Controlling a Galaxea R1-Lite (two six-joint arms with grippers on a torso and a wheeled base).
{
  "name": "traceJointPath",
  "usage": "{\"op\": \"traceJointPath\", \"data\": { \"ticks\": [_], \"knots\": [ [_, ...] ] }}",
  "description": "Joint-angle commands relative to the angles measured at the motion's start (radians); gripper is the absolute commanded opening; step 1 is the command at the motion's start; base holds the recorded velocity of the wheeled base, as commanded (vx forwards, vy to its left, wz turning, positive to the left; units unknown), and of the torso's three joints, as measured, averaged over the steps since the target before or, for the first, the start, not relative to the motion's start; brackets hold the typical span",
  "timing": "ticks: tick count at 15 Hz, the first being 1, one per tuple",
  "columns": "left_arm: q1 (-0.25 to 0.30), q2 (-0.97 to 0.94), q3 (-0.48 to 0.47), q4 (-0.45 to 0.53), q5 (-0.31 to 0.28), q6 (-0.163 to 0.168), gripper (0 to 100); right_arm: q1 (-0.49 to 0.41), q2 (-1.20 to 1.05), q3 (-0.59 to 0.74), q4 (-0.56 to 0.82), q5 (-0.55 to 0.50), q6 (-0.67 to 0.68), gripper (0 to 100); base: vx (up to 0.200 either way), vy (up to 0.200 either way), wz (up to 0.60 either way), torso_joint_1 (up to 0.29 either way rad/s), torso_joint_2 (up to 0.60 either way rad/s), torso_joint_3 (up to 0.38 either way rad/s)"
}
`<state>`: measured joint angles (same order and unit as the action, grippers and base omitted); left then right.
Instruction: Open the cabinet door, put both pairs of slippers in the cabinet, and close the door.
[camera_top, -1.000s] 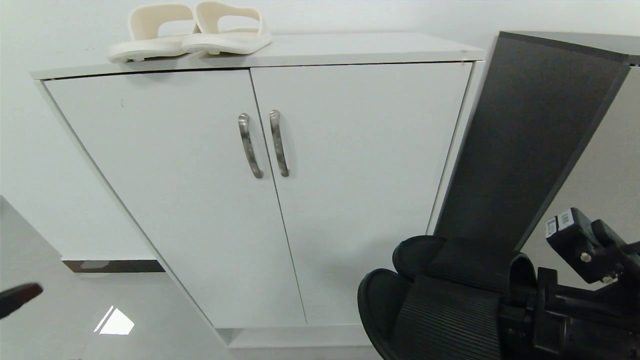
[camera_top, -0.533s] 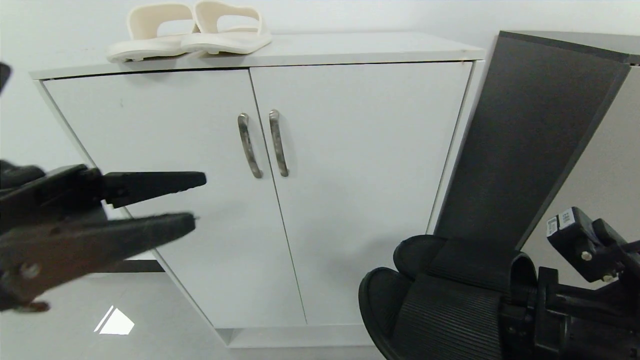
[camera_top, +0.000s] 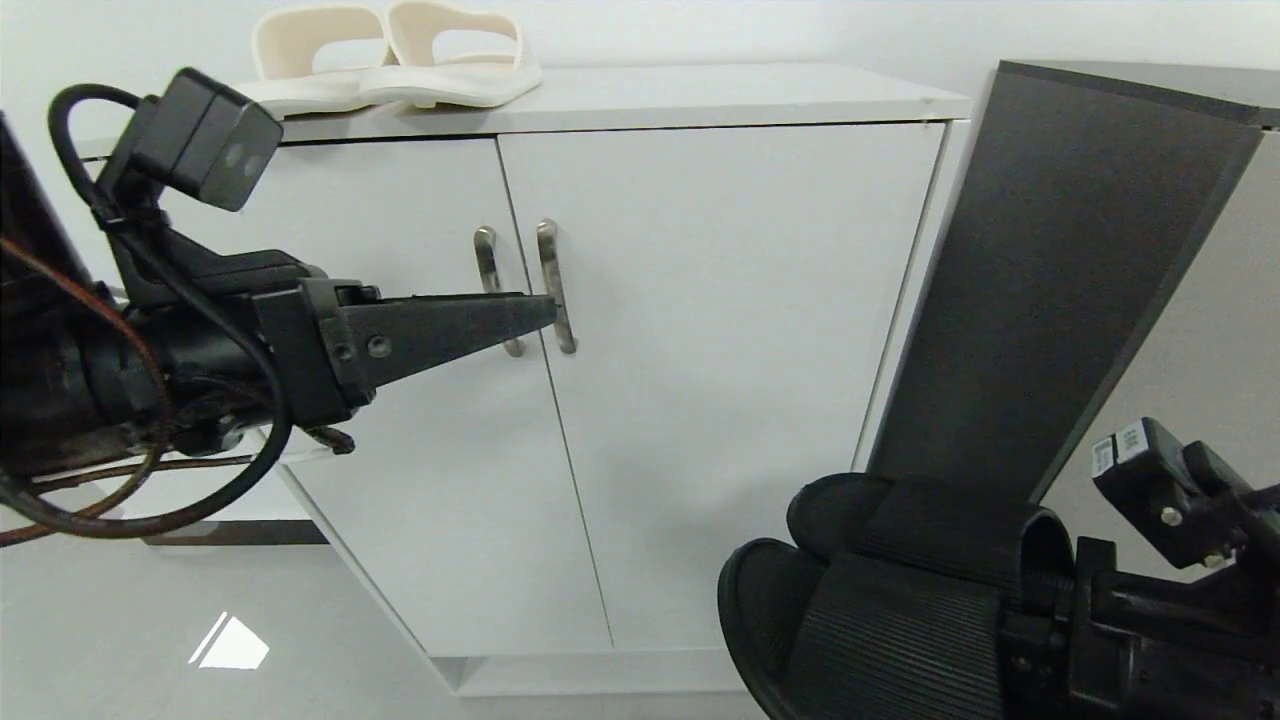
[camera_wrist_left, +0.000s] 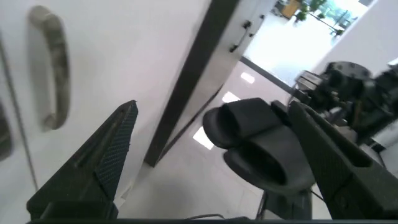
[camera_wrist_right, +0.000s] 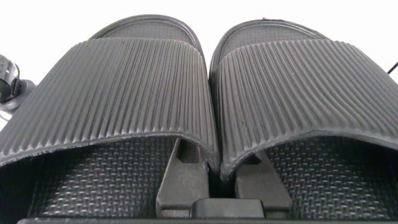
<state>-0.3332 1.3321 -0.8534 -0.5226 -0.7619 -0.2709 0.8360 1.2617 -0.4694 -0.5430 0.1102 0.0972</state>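
Observation:
The white cabinet (camera_top: 720, 300) has both doors shut, with two metal handles (camera_top: 556, 285) side by side at the middle. A cream pair of slippers (camera_top: 400, 55) lies on its top at the left. My left gripper (camera_top: 545, 308) is stretched out level to the handles, its tips right by them; contact cannot be told. In the left wrist view it (camera_wrist_left: 212, 109) stands open, one handle (camera_wrist_left: 53, 74) beyond a finger (camera_wrist_left: 106, 162). At the lower right, my right gripper (camera_wrist_right: 214, 171) is shut on the black pair of slippers (camera_top: 880, 590), pinching their adjoining inner walls (camera_wrist_right: 211, 93).
A tall dark panel (camera_top: 1060, 270) stands close against the cabinet's right side. Pale glossy floor (camera_top: 150, 640) lies open to the lower left of the cabinet. A white wall is behind.
My left arm has risen from the lower left and extended rightward until its tips reach the handles. The right arm and the black slippers have stayed put.

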Motion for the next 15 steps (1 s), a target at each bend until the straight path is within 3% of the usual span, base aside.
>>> {"op": "traceJointPath", "data": {
  "ticks": [1,4,7,10,15],
  "knots": [
    [0.000,0.042,-0.029,0.001,0.036,0.001,100,0.000,0.001,0.000,0.000,-0.001,-0.001,0,0.000,0.000,0.00,0.000,0.00,0.000],
    [0.000,0.116,-0.087,-0.001,0.118,0.015,100,0.000,-0.007,0.000,0.000,-0.001,0.001,0,0.000,0.000,0.00,0.000,0.00,0.000],
    [0.000,0.157,-0.119,-0.001,0.133,0.022,100,-0.001,-0.007,0.000,0.000,-0.001,-0.001,0,0.000,0.000,0.00,0.000,0.00,0.000],
    [0.000,0.197,-0.136,-0.004,0.188,0.044,100,-0.001,-0.007,0.006,0.001,-0.001,-0.005,0,0.000,0.000,0.00,0.000,0.00,0.000],
    [0.000,0.220,-0.161,-0.004,0.193,0.055,100,0.000,-0.008,0.006,0.001,-0.001,-0.007,0,0.000,0.000,0.00,0.000,0.00,0.000]
  ]
}}
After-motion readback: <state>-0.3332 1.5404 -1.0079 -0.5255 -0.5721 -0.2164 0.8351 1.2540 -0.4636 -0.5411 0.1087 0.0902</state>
